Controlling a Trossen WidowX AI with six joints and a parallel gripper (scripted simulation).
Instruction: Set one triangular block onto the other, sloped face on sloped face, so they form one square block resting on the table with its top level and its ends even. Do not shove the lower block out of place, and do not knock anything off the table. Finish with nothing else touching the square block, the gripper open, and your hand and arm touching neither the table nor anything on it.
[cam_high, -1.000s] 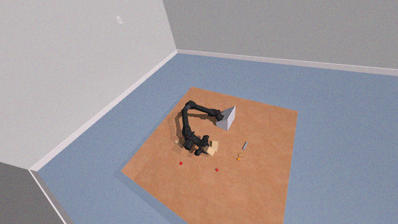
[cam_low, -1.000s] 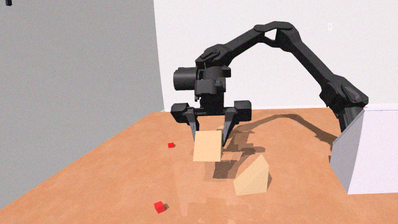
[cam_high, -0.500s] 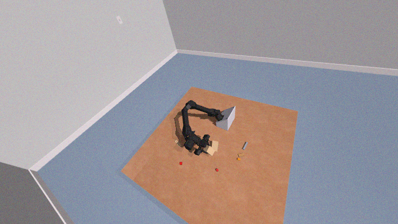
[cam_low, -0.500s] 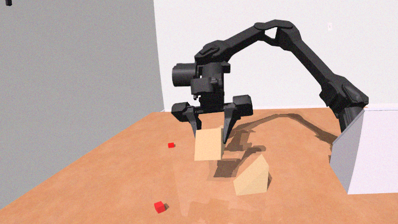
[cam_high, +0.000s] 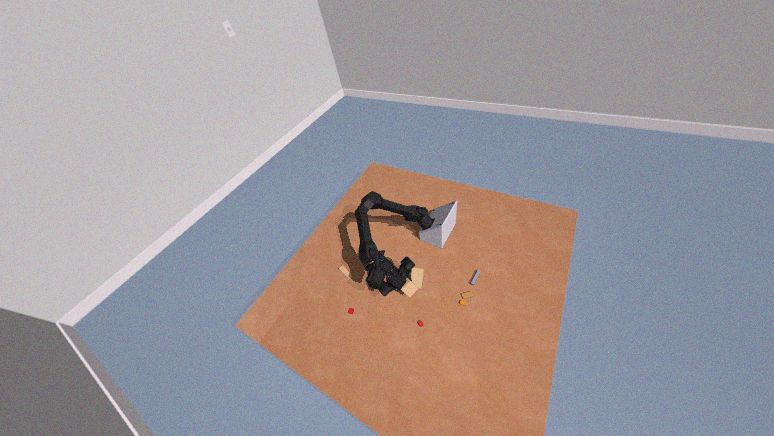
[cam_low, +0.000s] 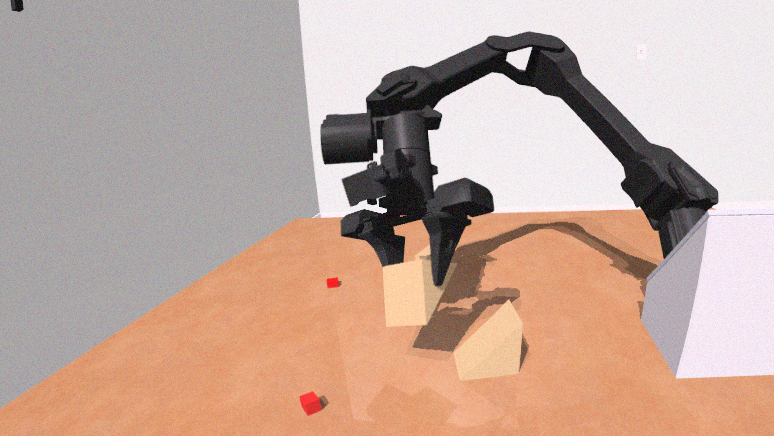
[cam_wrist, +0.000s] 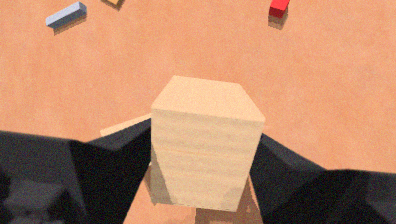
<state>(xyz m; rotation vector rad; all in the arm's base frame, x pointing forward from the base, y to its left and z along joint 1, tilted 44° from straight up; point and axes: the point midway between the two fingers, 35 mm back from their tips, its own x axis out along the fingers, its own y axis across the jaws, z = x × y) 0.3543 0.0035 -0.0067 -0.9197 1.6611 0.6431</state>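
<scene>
A black gripper (cam_high: 401, 285) (cam_low: 415, 275) (cam_wrist: 203, 126), its fingers a little over halfway apart and pressed on a pale triangular block (cam_high: 410, 287) (cam_low: 405, 294) (cam_wrist: 207, 145), carries its load above the wooden table (cam_high: 487, 352) (cam_low: 189, 357) (cam_wrist: 325, 75), left of center in the exterior view. Two red cubes stand farther left, one near (cam_low: 310, 403), one far (cam_low: 332, 282). To the right and nearer, the second triangular block (cam_high: 417, 276) (cam_low: 490, 346) rests on the table, slope up, apart from its partner; at far right rises the arm's pale base (cam_low: 731, 303). The grasp and lift are done. Left to do, by appearances: turning the held block, matching slopes, evening the ends, release and withdrawal.
</scene>
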